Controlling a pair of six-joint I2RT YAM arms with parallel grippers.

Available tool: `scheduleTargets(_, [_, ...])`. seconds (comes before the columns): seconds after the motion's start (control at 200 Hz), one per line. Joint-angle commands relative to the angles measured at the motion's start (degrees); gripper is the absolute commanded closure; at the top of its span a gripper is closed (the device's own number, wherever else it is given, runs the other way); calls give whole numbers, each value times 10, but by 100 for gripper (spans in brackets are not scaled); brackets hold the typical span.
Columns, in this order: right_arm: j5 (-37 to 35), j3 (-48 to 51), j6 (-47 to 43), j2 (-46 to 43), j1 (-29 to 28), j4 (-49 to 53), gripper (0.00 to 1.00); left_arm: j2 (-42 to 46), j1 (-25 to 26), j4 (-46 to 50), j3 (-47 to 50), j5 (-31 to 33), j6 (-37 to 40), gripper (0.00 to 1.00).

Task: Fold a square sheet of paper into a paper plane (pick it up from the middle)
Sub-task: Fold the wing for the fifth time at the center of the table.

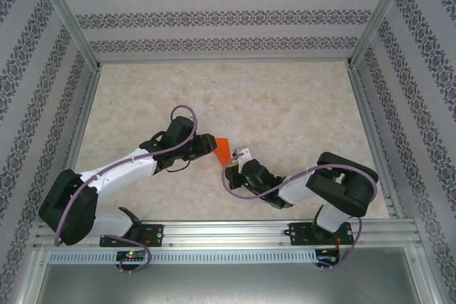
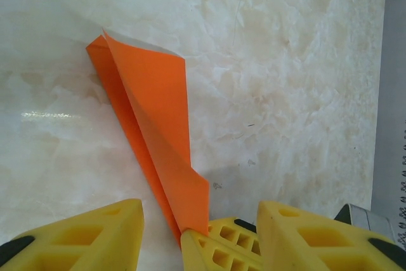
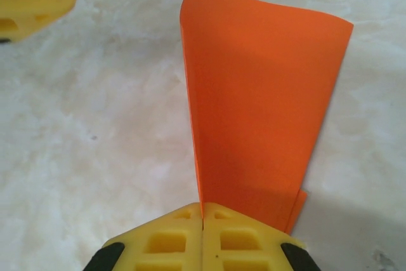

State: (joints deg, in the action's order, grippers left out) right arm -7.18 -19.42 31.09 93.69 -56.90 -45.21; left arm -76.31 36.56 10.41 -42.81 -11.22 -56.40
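Bright, even, diffuse light from above; only faint soft shadows on table [image 1: 285,97]. Left wrist view: thin glare streak at left, pale shadow right of paper plane [image 2: 158,131]. Nearest yellow fingers [image 2: 82,239] slightly soft; marble sharp.

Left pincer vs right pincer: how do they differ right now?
1. The left pincer is open, jaws wide apart; the right pincer is shut.
2. The right pincer clamps the folded orange paper at its narrow end; the left pincer holds nothing, its fingers flanking the paper without touching it.
Shared: yellow fingers, both near the paper.
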Motion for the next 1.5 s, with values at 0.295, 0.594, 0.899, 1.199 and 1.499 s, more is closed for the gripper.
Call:
scheduleTargets(0.295, [127, 32, 236, 120, 58, -207, 100, -15, 5, -23, 5, -20, 14, 50])
scheduleTargets(0.594, [146, 30, 319, 120, 83, -163, 100, -31, 5, -41, 6, -35, 15, 50])
scheduleTargets(0.899, [182, 18, 409, 91, 101, -91, 100, -70, 7, -65, -5, -68, 23, 53])
scheduleTargets(1.199, [185, 26, 467, 104, 109, -75, 100, -114, 7, -113, -17, -121, 23, 54])
scheduleTargets(1.499, [189, 23, 453, 79, 113, -63, 100, -165, 10, -142, -39, -145, 31, 53])
